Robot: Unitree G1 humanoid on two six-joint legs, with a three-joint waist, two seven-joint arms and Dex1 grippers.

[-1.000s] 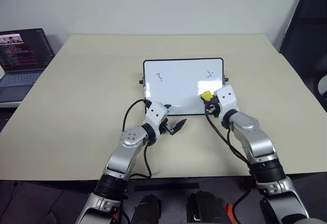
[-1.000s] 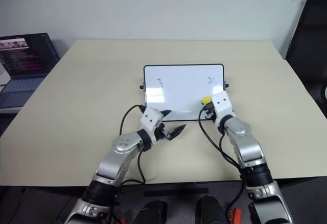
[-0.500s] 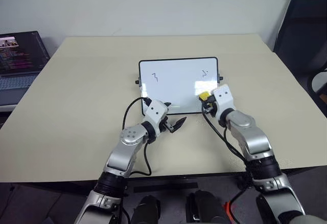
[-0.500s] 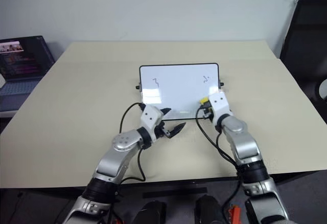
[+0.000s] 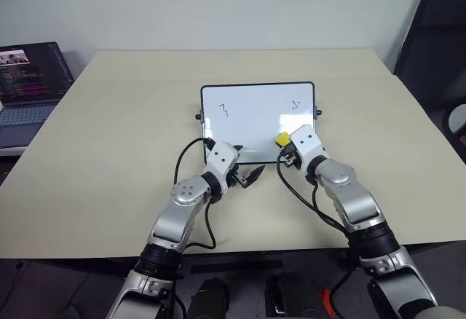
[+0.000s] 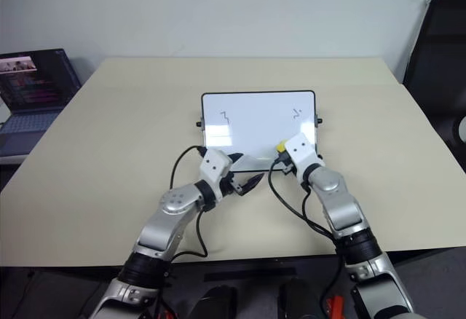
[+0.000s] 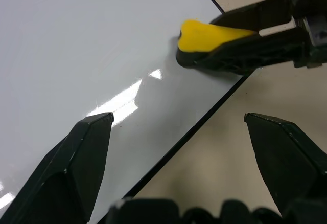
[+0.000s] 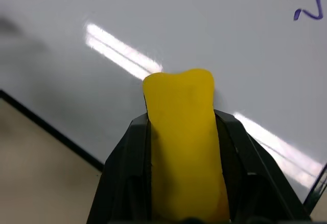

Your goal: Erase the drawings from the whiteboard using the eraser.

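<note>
- The bench [image 5: 109,151] is a broad, matte beige slab with nothing on it but the board; a dark laptop [image 5: 29,86] sits off its left edge.
- The whiteboard [image 5: 247,133] lies flat at the middle of the bench: a glossy white rectangle in a thin black frame with rounded corners and small black side knobs, glare streaks across its near half.
- The right pincer [image 5: 285,144] is clamped on the eraser [image 5: 281,139], a small yellow block, soft-looking and squeezed at the waist, with a dark underside. It sits over the board's near right part, just inside the frame.
- The left pincer [image 5: 247,178] hovers at the board's near edge, fingers spread apart, holding nothing.
- The drawings are thin dark marker lines: a zigzag [image 5: 225,109] at the far left, and a squiggle with tiny dots [image 5: 295,105] at the far right.
- Judged from this, wiping has hardly begun: both marks look intact, and the eraser is well short of either.
</note>
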